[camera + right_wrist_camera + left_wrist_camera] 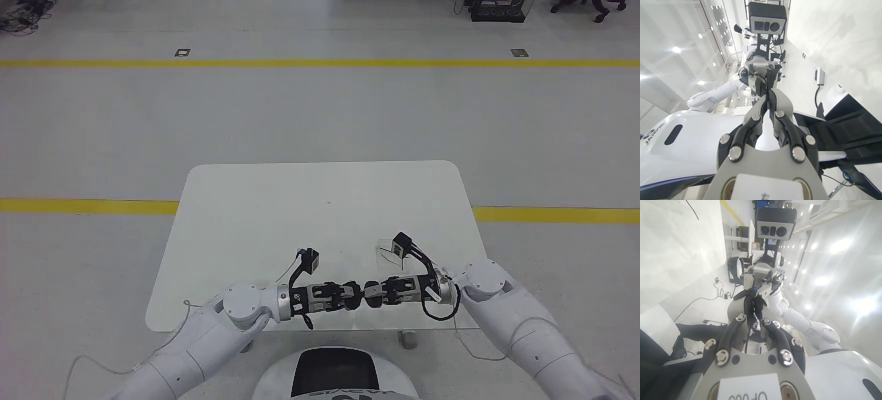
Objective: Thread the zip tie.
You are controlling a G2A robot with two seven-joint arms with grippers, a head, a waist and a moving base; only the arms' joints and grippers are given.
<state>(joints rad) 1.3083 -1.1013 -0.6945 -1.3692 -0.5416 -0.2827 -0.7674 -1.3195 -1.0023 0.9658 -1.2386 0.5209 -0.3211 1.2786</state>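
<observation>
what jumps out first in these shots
The two grippers meeting tip to tip: the left gripper and right gripper face each other over the near edge of the white table. Next, a thin black strip, likely the zip tie, runs between the left gripper's closed fingers.

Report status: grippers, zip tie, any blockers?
Left gripper, right gripper both shut, tip to tip over table, near edge. Zip tie threading: cannot tell, hidden at the contact. No obstruction seen.
</observation>
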